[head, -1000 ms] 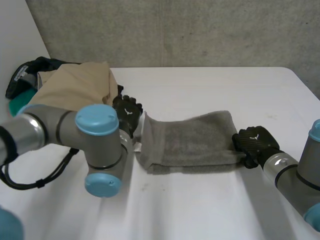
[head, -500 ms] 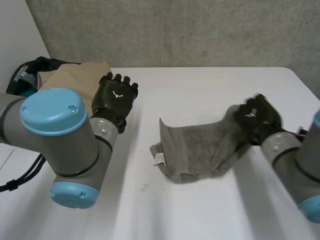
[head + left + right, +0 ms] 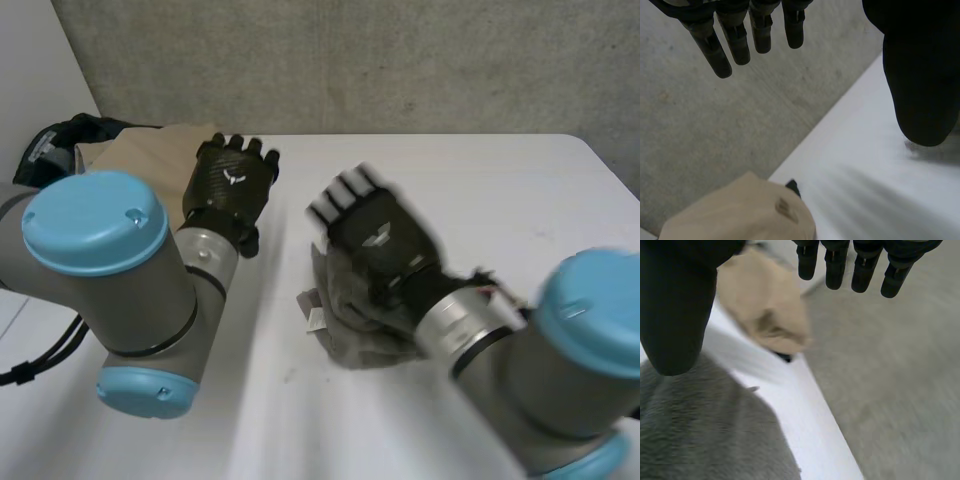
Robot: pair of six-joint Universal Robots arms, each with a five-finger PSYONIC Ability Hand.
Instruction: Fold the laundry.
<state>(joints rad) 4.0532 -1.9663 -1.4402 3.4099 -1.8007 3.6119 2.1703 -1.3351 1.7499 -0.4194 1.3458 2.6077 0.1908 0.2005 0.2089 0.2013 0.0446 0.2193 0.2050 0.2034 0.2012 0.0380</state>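
While the robot's right arm sweeps across the white desk, its black right hand hangs above the grey terry towel, which sits near the middle of the desk. A second ago the towel lay stretched out between the two hands. Now it is gathered into a smaller, thicker heap with a small white label poking out at one side.

The right wrist view shows the straight fingers held well apart from the thumb, with nothing between them and the towel lying loose under the palm. It looks as though the right edge has been carried over and let go.

The black left hand has lifted clear of the towel's other edge. It is raised beside a crumpled tan cloth, its fingers spread and holding nothing.

The fold appears made but untidy, so the towel probably needs smoothing before the tan cloth gets its turn.
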